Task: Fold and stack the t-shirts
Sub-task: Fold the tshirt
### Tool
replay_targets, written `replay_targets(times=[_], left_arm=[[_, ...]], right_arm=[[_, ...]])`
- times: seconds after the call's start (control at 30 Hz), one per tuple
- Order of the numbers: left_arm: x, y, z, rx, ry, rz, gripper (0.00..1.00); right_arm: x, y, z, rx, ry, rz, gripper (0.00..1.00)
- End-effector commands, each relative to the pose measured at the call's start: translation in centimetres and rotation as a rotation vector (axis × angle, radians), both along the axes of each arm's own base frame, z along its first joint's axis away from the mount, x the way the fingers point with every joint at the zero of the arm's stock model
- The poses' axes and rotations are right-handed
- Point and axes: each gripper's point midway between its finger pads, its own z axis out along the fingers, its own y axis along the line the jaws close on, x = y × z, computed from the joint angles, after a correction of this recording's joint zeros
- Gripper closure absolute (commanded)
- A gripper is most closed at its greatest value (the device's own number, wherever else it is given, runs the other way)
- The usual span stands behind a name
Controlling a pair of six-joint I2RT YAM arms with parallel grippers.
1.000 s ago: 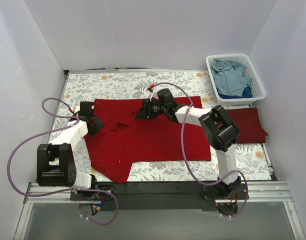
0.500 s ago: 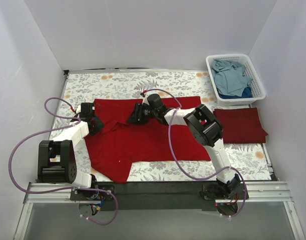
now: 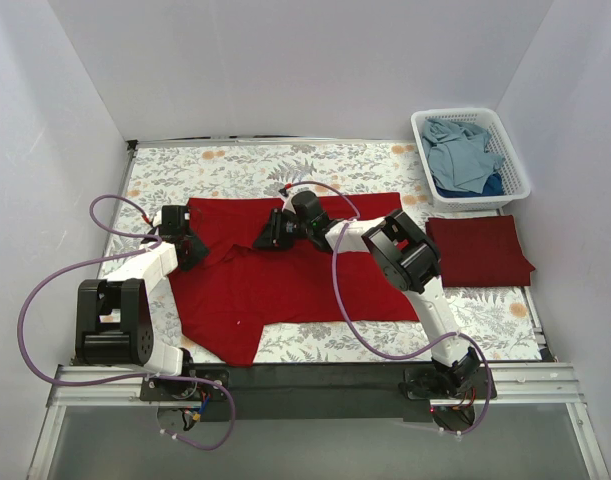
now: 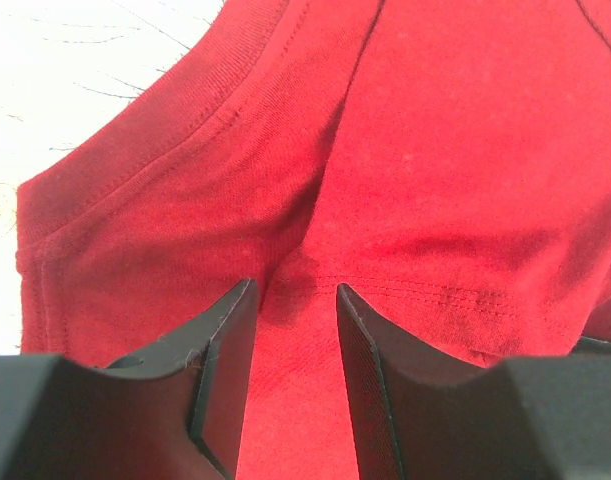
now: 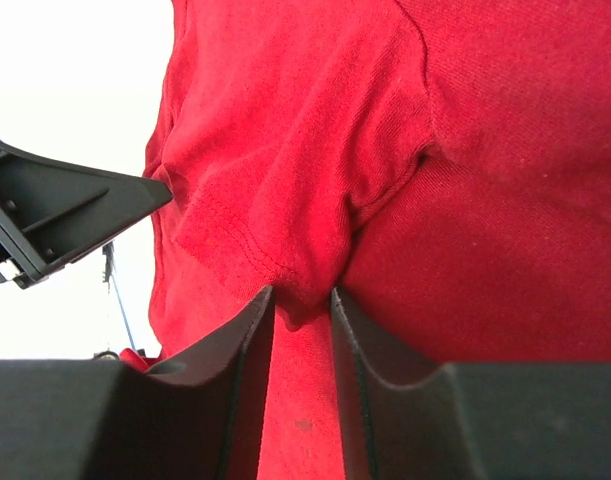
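Floral tabletop is carrying the red t-shirt along 9 to 3 o'clock, left gripper at 9 part open over its cloth and right gripper at 12 closing on a fold.

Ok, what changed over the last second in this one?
The right end effector slid left across the bright red t-shirt, and its jaws narrowed onto a raised fold of that cloth. The left end effector stayed at the shirt's left edge. The folded maroon t-shirt and the basket of blue t-shirts did not move.
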Motion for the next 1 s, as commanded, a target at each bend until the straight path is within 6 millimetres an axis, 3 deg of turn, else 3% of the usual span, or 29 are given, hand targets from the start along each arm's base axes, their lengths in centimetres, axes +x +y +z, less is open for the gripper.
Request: replay_targets(times=[0.0,0.27,0.5,0.63,0.67,0.73,0.97], left_arm=[[-0.1,-0.2,-0.4,-0.002,-0.001,-0.021,0.64],[0.0,-0.3,-0.5,-0.011,0.004,-0.027,0.64],[-0.2,-0.5,-1.4,-0.018,0.037,-0.036,0.69],[-0.2,-0.4,-1.1,-0.009,0.043,-0.030,0.82],[0.0,-0.1,-0.9,0.003,0.038,-0.023,0.92],[0.0,0.2,-0.3,0.018,0.037,-0.012,1.00],[0.2,0.5,1.0,0.024,0.048,0.012,1.00]], right_arm=[[-0.2,1.1,0.2,0.031,-0.004,0.015,0.66],[-0.2,1.1,1.0,0.047,-0.019,0.020,0.87],[-0.1,1.1,1.7,0.053,-0.039,0.025,0.92],[-0.3,1.0,2.1,0.054,-0.057,0.030,0.94],[-0.1,0.9,2.6,0.057,-0.068,0.028,0.94],[0.0,0.7,2.9,0.054,-0.085,0.028,0.95],[0.0,-0.1,4.4,0.066,-0.104,0.032,0.98]])
